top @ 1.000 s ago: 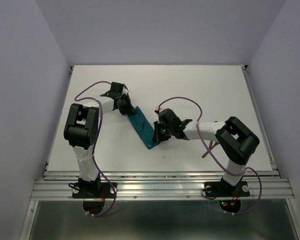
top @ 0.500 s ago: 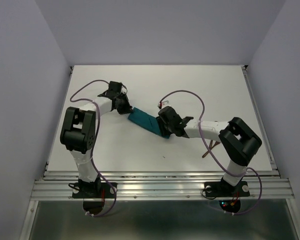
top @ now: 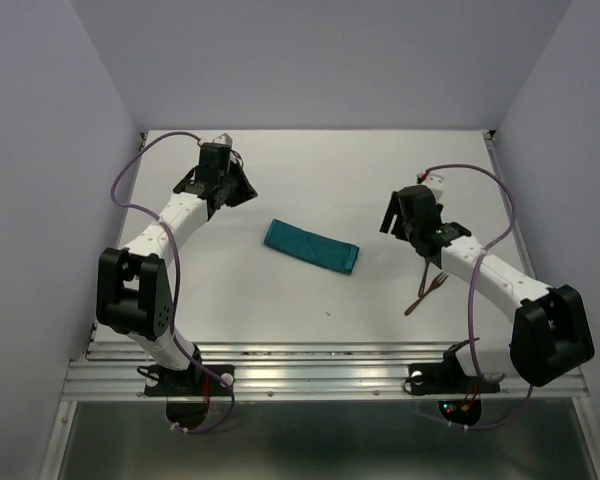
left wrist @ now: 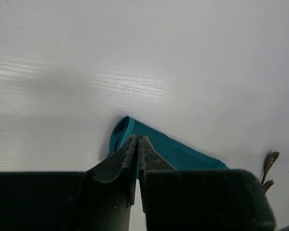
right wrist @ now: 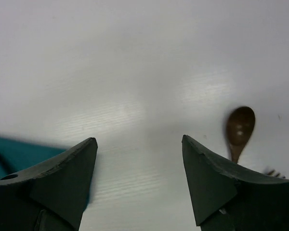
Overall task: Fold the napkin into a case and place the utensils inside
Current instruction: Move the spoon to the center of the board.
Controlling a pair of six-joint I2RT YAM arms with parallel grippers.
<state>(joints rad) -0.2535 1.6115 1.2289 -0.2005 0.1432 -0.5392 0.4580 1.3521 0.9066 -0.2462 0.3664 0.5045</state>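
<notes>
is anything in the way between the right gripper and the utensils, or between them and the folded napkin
Nothing visible. The right gripper hangs open near the utensils, and only bare table lies between them and the case.

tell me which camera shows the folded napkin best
The top external view: the napkin shows whole, a flat strip with nothing over it. The left wrist view shows it partly hidden behind the left tool. The right wrist view catches only a teal corner at its left edge.
</notes>
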